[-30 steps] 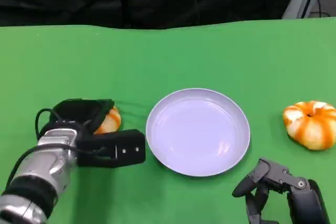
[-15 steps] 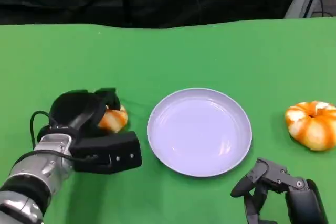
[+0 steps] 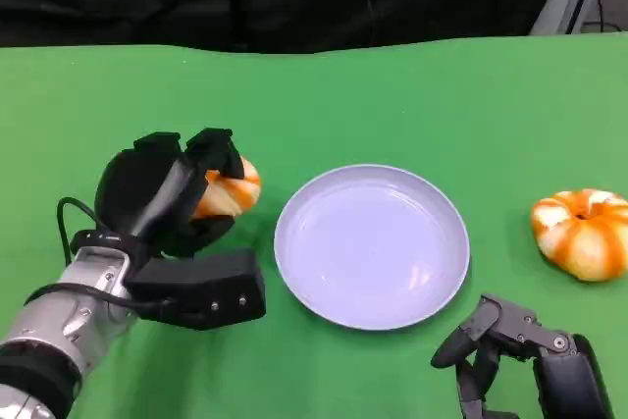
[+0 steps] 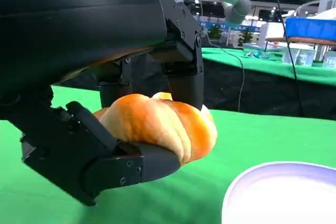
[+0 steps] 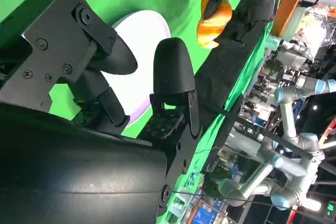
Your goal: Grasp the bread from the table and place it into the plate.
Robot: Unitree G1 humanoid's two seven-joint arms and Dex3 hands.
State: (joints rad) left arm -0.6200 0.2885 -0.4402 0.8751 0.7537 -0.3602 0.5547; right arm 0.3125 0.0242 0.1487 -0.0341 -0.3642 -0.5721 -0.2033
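My left hand (image 3: 167, 205) grips the golden-orange bread (image 3: 232, 190) between thumb and fingers, left of the white plate (image 3: 371, 245). In the left wrist view the bread (image 4: 157, 123) sits in that hand's (image 4: 79, 24) grasp, lifted off the green cloth, with the plate's rim (image 4: 273, 182) close beside it. My right hand (image 3: 520, 352) hovers at the table's near right edge, just off the plate's near rim, fingers loosely apart and holding nothing. The right wrist view looks across the plate (image 5: 144, 51) to the held bread (image 5: 214, 20).
A second round orange-and-white bun (image 3: 582, 233) lies on the green tablecloth (image 3: 392, 105) to the right of the plate. Black curtain runs behind the table's far edge. Bare cloth stretches between the plate and the far edge.
The left hand has closed around the bread and raised it from the cloth, shifting it slightly toward the plate. The right hand has stayed put.
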